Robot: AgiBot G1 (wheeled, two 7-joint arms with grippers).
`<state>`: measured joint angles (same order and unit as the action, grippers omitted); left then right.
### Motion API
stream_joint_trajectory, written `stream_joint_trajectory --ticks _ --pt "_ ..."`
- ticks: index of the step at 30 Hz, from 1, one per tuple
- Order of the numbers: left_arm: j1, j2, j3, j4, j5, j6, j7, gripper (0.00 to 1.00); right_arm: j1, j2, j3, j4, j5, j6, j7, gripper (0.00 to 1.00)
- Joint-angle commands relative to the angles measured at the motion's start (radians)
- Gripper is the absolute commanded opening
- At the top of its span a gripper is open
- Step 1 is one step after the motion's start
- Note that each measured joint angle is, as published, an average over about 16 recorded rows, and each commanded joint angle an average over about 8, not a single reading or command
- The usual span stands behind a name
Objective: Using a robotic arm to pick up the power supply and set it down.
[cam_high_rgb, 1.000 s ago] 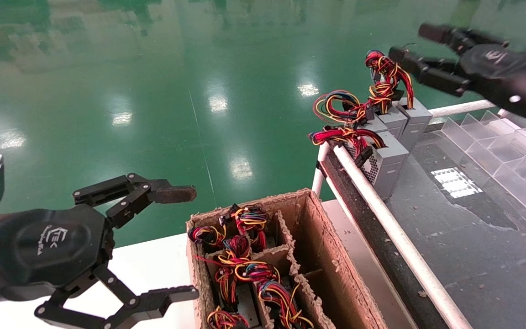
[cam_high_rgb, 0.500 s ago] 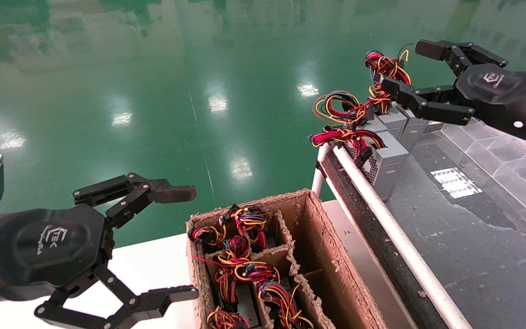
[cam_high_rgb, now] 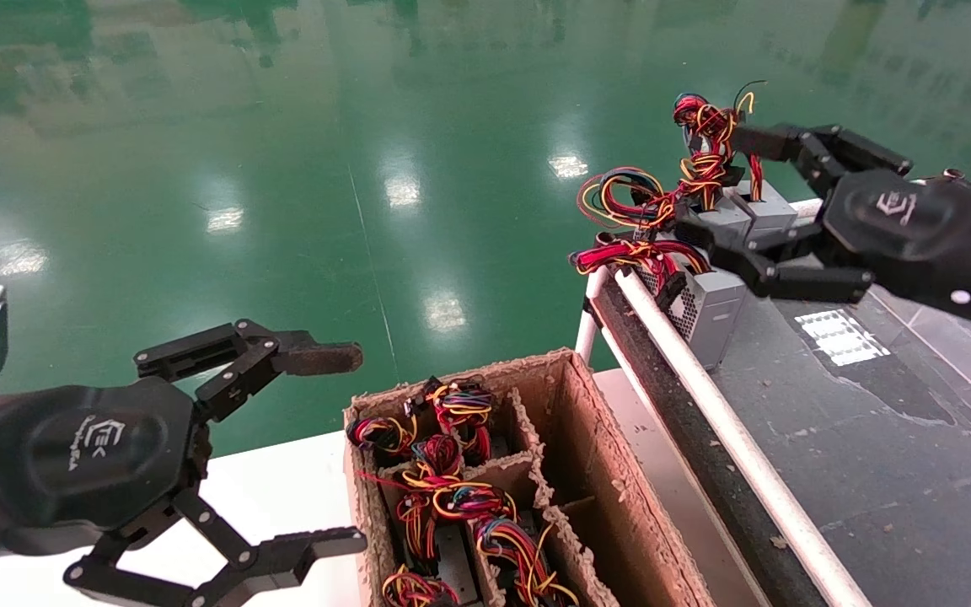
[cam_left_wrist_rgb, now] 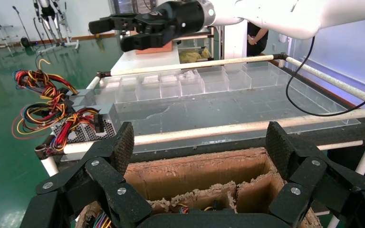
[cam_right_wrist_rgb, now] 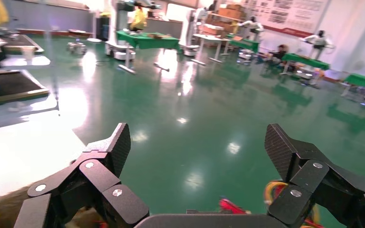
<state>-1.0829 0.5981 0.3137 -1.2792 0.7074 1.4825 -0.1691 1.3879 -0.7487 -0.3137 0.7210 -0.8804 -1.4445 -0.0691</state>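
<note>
Four grey power supplies with red, yellow and black wire bundles stand at the far end of the dark table; the front one (cam_high_rgb: 717,312) shows its vent face, and they also appear in the left wrist view (cam_left_wrist_rgb: 88,128). My right gripper (cam_high_rgb: 715,184) is open, its two fingers straddling the rear units (cam_high_rgb: 768,206) and their wires without closing on them. The right wrist view shows this gripper (cam_right_wrist_rgb: 197,147), green floor and wire tips (cam_right_wrist_rgb: 230,206). My left gripper (cam_high_rgb: 342,447) hangs open and empty at the lower left, beside the cardboard box.
A worn cardboard box (cam_high_rgb: 587,472) with dividers holds several more wired units (cam_high_rgb: 452,497); its right-hand cells show none. A white rail (cam_high_rgb: 705,396) edges the dark table (cam_high_rgb: 873,472). Clear divider trays (cam_left_wrist_rgb: 185,85) sit on its far side. Green floor lies beyond.
My right gripper has come across toward the power supplies on the table, its open fingers now on either side of the rear units. The left arm has not moved.
</note>
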Motion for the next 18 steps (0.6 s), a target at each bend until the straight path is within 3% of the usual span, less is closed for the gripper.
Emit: stream_joint_trajectory --ticks 1,2,18 --pt "0.0 0.0 0.0 0.0 0.0 0.0 0.0 0.92 -0.023 0.01 0.003 0.042 0.011 -0.004 0.019 1.0" --pt "0.0 0.0 0.0 0.0 0.0 0.0 0.0 1.0 -0.034 0.015 0.004 0.062 0.016 -0.006 0.028 1.0" --pt "0.0 0.0 0.001 0.0 0.0 0.0 0.0 1.0 -0.201 0.088 0.022 0.361 0.096 -0.033 0.165 1.0"
